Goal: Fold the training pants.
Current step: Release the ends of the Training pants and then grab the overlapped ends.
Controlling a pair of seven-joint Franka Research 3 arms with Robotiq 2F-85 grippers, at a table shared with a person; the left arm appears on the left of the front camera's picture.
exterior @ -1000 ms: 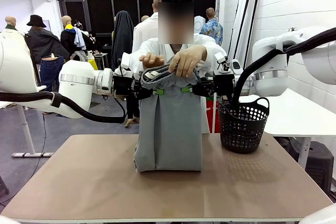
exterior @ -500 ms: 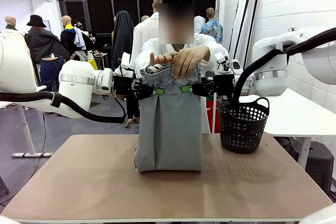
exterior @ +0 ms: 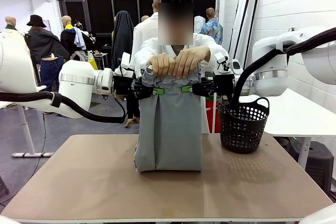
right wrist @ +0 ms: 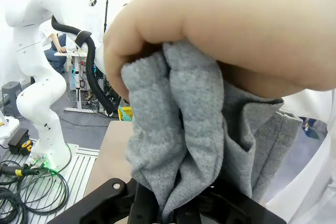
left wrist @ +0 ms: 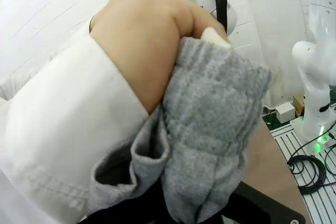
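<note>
Training pants (exterior: 169, 129): grey column hung upright over mid-table (exterior: 79, 182); hem end is rested on the tabletop, waistband is held up at 12 o'clock. Bunched jersey is seen close up in left wrist view (left wrist: 210, 129) and right wrist view (right wrist: 178, 145).
Basket (exterior: 243, 124): black, perforated, stood on the table at 3 o'clock of the pants, apart from them. Contents cannot be told.
Left gripper (exterior: 149, 91): at 10 o'clock of the pants' middle, clamped on the cloth edge just under the waistband; green pad is seen against the fabric.
Right gripper (exterior: 191, 88): at 2 o'clock, clamped on the opposite edge at the same height.
Person's hands (exterior: 185, 60): both closed on the waistband at 12 o'clock, just above the two grippers; a white sleeve (left wrist: 63, 129) is seen beside the grip in left wrist view.
Done (judged): legs appear laid together lengthwise, so the garment is narrowed to one panel and is supported at three places.
Left (judged): no crosswise fold is seen yet. The top is to be brought down over the lower part, the stack flattened on the table, then the grips released.
Progress (judged): roughly the halfway mark.
</note>
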